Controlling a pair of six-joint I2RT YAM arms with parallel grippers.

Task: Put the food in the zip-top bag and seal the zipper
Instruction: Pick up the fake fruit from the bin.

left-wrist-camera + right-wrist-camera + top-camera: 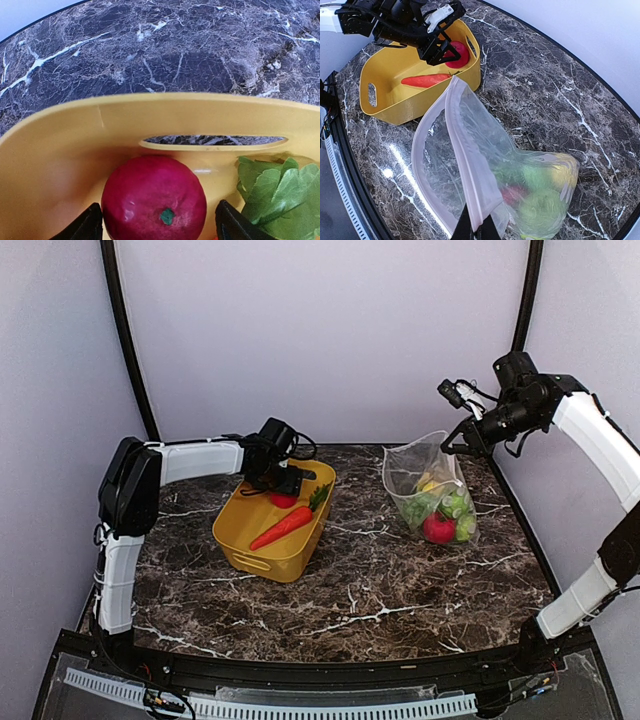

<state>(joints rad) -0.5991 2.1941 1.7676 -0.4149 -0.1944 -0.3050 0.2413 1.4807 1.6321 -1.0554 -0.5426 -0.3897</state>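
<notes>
Marbled bench (400,580), overhead: yellow tub (250,545) holds carrot (283,528); zip-top bag (410,468) stands part-filled at right. Left wrist: left gripper (160,221) jaws apart, straddling red tomato (154,197), likely light, hard, slick; grip across its girth. Right wrist: right gripper (476,227) jaws clamped on floppy bag's zipper (465,160) edge.

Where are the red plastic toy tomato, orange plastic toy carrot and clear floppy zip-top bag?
Red plastic toy tomato (154,197): left wrist view, front face.
Orange plastic toy carrot (283,527): top external view, mid-body.
Clear floppy zip-top bag (470,175): right wrist view, mouth strip.
</notes>
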